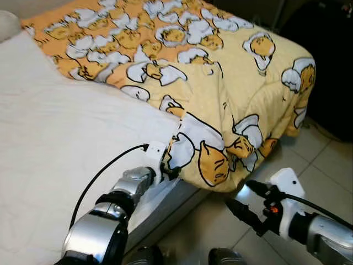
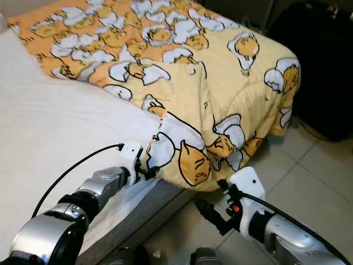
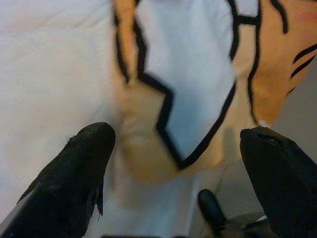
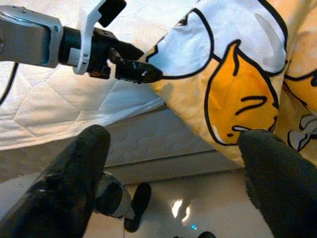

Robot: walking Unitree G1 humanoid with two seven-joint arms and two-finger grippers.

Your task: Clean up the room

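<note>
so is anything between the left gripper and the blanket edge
Nothing visible. The left gripper is open right at the blanket corner hanging over the mattress edge, its fingers spread either side of the fabric.

The blanket point(image 1: 209, 83) lies on the mattress point(image 1: 60, 138), its corner hanging over the mattress's near edge. My left gripper point(image 1: 168, 168) sits at that corner; my right gripper point(image 1: 245, 199) hangs to the right of it, over the floor point(image 1: 325, 160).

A dark, bulky object point(image 2: 322, 66) stands on the floor beyond the far right corner of the bed, too shaded to identify. The floor point(image 1: 325, 160) is pale tile with thin grout lines, glossy beside the bed's right edge.
</note>
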